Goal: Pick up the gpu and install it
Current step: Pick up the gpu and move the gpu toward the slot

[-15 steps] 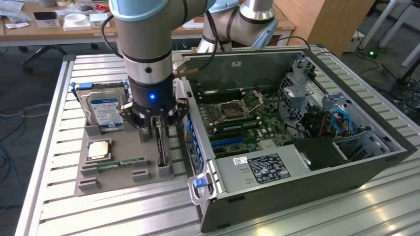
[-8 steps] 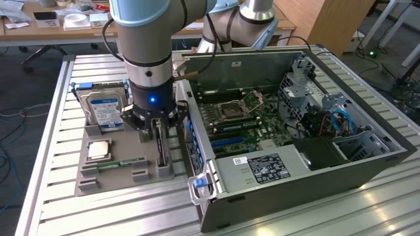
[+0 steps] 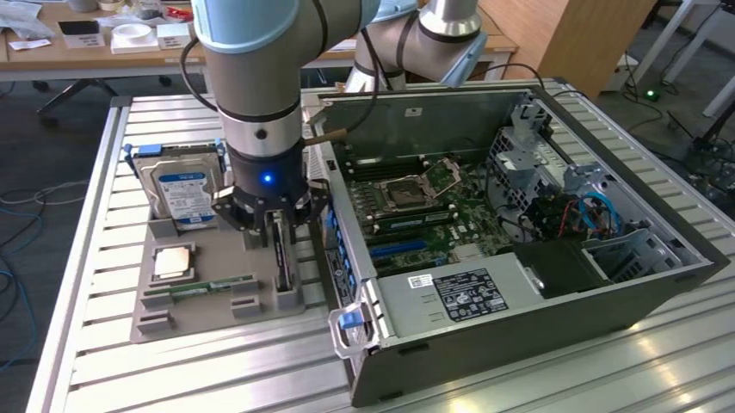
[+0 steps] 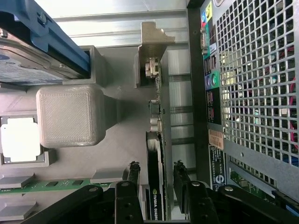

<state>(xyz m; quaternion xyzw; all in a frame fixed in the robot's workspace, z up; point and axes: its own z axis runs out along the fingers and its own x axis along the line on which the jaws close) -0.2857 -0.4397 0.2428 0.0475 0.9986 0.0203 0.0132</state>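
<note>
The gpu [image 3: 282, 262] is a thin dark card standing on edge in a slot of the grey holder [image 3: 161, 325], beside the open computer case [image 3: 505, 327]. My gripper [image 3: 275, 228] is lowered straight over it. In the wrist view the gpu [image 4: 155, 140] runs away from the camera, with its silver bracket [image 4: 152, 51] at the far end. My gripper [image 4: 156, 169] is open and straddles the card. One fingertip [image 4: 134, 169] stands on each side with a narrow gap to the card, and the other fingertip [image 4: 179, 169] lies on the case side.
The holder also carries a hard drive [image 3: 184, 194] with a blue-white label, a CPU [image 3: 175, 261] and a green RAM stick [image 3: 215, 284]. The case's motherboard [image 3: 431, 211] lies exposed. The case's rear grille [image 4: 257, 84] is close beside the card.
</note>
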